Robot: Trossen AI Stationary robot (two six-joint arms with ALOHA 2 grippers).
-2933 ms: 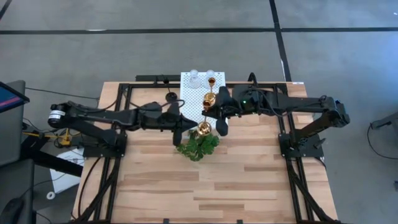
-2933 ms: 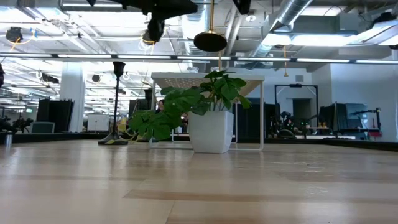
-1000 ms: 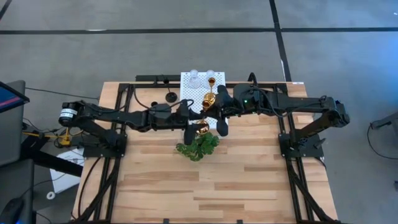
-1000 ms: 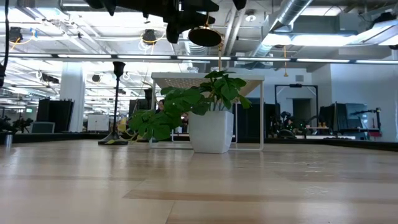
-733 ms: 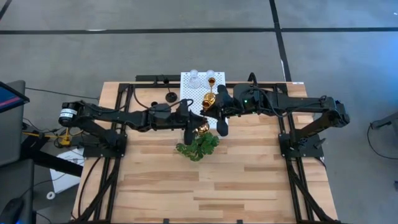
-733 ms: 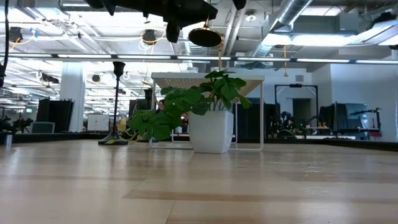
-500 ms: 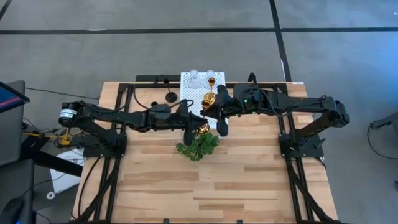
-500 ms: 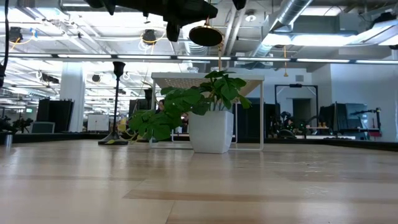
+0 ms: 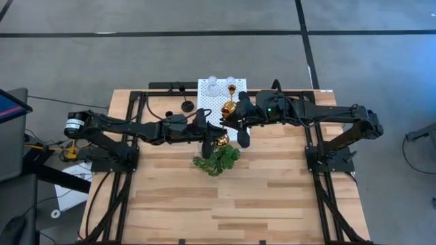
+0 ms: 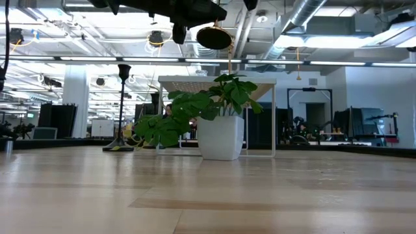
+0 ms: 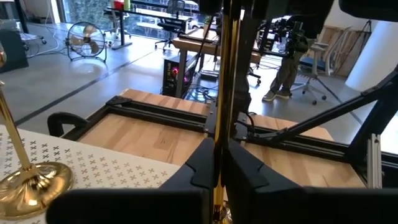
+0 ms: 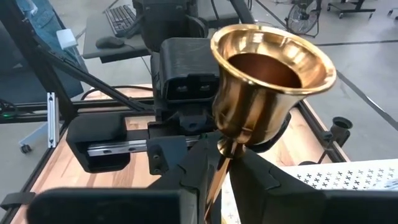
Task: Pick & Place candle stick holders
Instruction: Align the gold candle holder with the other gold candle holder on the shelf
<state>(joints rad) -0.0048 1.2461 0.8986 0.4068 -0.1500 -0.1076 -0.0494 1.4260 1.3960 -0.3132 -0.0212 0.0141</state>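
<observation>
In the high view, just above the frame's center, the left gripper [image 9: 208,138] and the right gripper [image 9: 235,124] meet at 1 gold candle stick holder [image 9: 221,139] held above the green plant [image 9: 216,158], while a second gold holder [image 9: 229,108] and 2 clear glass holders [image 9: 212,82] stand on the white perforated mat [image 9: 210,102] and a black holder [image 9: 187,107] stands on the wooden table [image 9: 225,197] at upper left of the mat. In the low view the held holder's round base [image 10: 214,37] hangs near the top center, over the plant's white pot [image 10: 221,138]. In the left wrist view the left gripper's fingers [image 11: 199,163] pinch the thin gold stem running up the frame's center, and in the right wrist view the right gripper's fingers [image 12: 258,177] pinch the stem just under the gold cup [image 12: 268,81] at center frame.
</observation>
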